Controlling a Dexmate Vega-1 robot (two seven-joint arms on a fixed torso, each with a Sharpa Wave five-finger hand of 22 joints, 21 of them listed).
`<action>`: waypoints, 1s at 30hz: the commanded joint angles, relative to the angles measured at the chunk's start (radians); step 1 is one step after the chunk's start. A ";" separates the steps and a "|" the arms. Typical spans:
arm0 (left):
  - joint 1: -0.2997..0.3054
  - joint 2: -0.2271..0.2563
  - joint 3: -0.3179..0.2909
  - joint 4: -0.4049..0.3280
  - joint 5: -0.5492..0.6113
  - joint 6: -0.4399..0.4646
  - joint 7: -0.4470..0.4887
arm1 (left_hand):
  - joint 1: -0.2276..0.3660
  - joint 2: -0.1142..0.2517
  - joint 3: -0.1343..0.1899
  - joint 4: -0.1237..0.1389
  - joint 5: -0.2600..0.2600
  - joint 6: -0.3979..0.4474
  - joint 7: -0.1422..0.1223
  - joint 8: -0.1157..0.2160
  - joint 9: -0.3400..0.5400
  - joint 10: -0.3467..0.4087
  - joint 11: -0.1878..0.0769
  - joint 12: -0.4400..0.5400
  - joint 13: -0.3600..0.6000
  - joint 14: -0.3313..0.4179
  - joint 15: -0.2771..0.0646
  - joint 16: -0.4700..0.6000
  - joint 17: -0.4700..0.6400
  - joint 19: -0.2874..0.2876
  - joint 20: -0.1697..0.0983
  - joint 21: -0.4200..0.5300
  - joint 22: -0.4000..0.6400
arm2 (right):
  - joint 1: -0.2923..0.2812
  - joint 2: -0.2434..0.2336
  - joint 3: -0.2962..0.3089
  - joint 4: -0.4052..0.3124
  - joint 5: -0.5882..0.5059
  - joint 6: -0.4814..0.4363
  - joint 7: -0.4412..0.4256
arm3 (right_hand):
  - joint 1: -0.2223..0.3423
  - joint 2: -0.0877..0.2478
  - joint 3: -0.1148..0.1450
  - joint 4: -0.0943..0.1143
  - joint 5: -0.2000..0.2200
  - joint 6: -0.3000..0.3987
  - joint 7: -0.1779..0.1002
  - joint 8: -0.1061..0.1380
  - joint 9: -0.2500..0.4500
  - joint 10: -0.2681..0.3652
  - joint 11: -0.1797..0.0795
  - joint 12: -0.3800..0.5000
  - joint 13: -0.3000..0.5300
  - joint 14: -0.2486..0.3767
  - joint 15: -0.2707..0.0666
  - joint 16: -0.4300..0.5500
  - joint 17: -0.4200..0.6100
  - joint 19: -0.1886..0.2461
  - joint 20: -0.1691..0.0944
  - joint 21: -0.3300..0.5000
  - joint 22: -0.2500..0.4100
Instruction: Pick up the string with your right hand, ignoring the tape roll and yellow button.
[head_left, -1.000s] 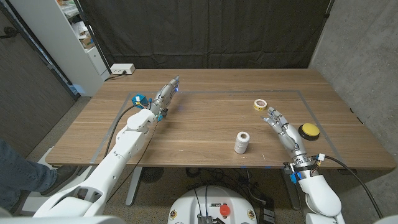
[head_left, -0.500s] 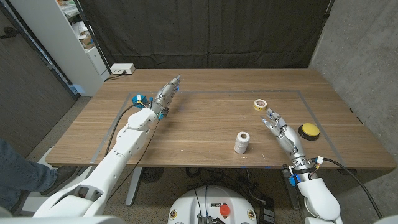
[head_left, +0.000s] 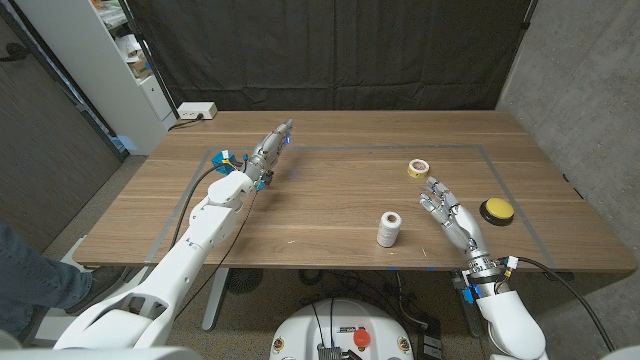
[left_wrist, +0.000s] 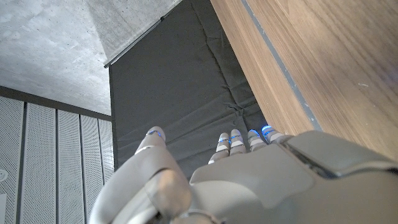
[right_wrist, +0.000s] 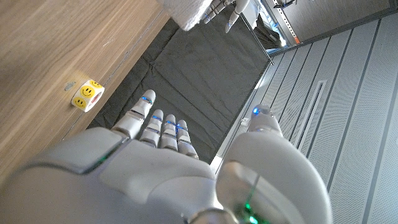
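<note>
The small upright white spool of string (head_left: 388, 228) looks light and tippable; right hand (head_left: 447, 211), empty with fingers spread beside it, should clasp its wound middle

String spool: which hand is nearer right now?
Right. The right hand hovers open just beside the string spool, toward the yellow button. The left hand is far across the table.

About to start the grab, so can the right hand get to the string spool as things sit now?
Probably yes. The right hand is open beside the string spool, with bare table between them.
</note>
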 joint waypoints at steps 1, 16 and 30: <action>-0.011 -0.003 0.011 0.006 0.004 0.002 -0.001 | 0.001 0.006 -0.001 -0.005 -0.003 0.001 0.007 0.000 0.005 -0.009 0.006 -0.003 0.003 -0.022 0.007 0.003 0.002 -0.087 0.001 -0.003 0.006 | -0.004 0.013 0.007 0.011 -0.076 0.039 -0.037 | 0.012 0.000 0.001 -0.011 0.009 0.002 -0.005 0.004 0.002 -0.011 0.002 -0.001 0.002 -0.006 0.005 -0.003 0.002 -0.008 0.001 -0.004 0.004; -0.004 0.003 0.015 -0.012 0.006 0.013 0.007 | 0.001 0.007 -0.001 -0.007 -0.004 0.000 0.007 -0.001 0.005 -0.008 0.002 -0.003 0.003 -0.023 0.008 0.003 0.002 -0.088 0.002 -0.006 0.006 | -0.012 0.031 0.016 0.011 -0.184 0.080 -0.091 | 0.019 -0.005 0.000 -0.017 0.016 -0.005 -0.012 0.003 0.003 -0.022 0.002 -0.003 0.002 -0.018 0.002 -0.006 0.003 -0.023 0.003 -0.006 0.004; -0.001 0.011 0.020 -0.027 0.012 0.026 0.009 | 0.001 0.008 -0.002 -0.010 -0.004 0.001 0.007 0.000 0.005 -0.009 0.002 -0.003 0.003 -0.023 0.008 0.003 0.002 -0.088 0.004 -0.009 0.006 | -0.011 0.038 0.021 0.012 -0.279 0.109 -0.145 | 0.027 -0.010 -0.003 -0.022 0.025 -0.008 -0.020 0.003 0.003 -0.028 -0.004 -0.003 0.002 -0.027 -0.002 -0.007 0.004 -0.030 0.001 -0.005 0.004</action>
